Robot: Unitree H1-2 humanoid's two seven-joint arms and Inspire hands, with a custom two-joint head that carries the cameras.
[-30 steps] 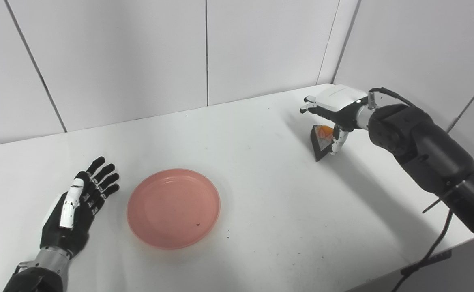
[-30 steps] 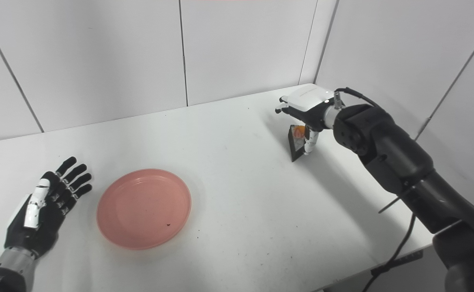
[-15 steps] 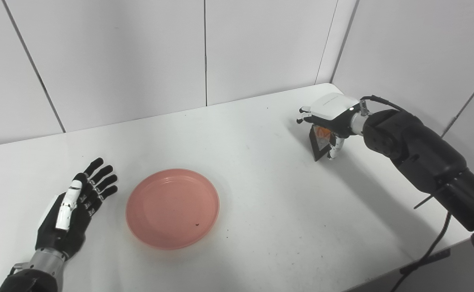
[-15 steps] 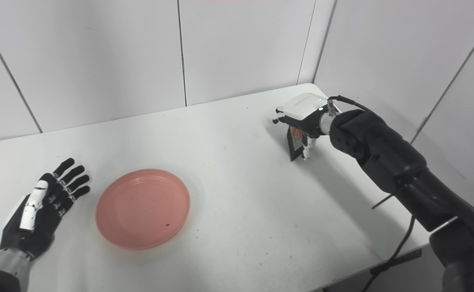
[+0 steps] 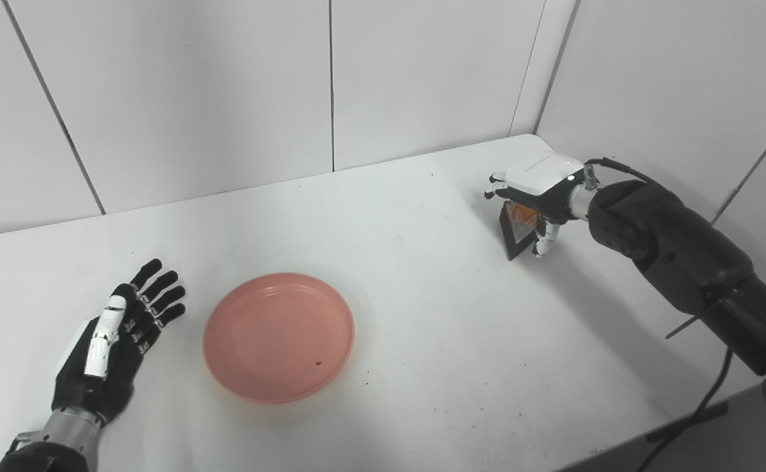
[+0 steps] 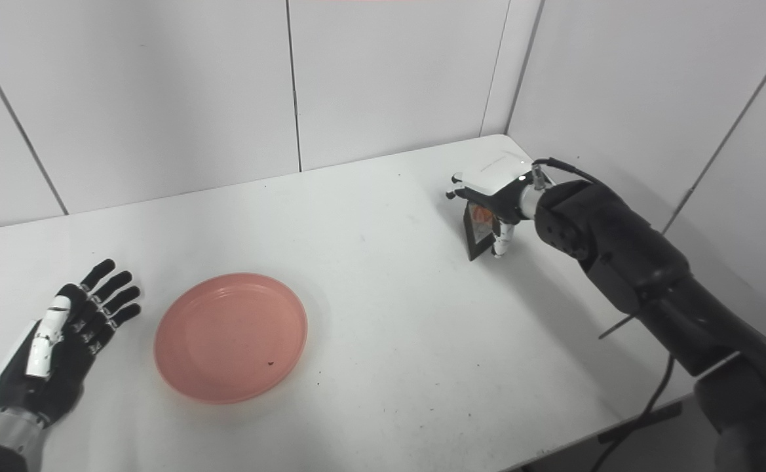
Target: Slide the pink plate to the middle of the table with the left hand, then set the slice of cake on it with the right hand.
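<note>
While the round pink plastic plate (image 5: 279, 335) lies flat on the white table (image 5: 422, 314), left of centre and near the front edge, the black-and-white left hand (image 5: 113, 344) rests just beside its left rim, palm up, fingers spread and holding nothing, not touching it. Bare tabletop stretches wide between plate and right side. Near the far right corner, the dark triangular slice of cake with an orange topping (image 5: 519, 226) stands on edge, and the white-backed right hand (image 5: 535, 191) curls over it, fingers and thumb still open around it.
</note>
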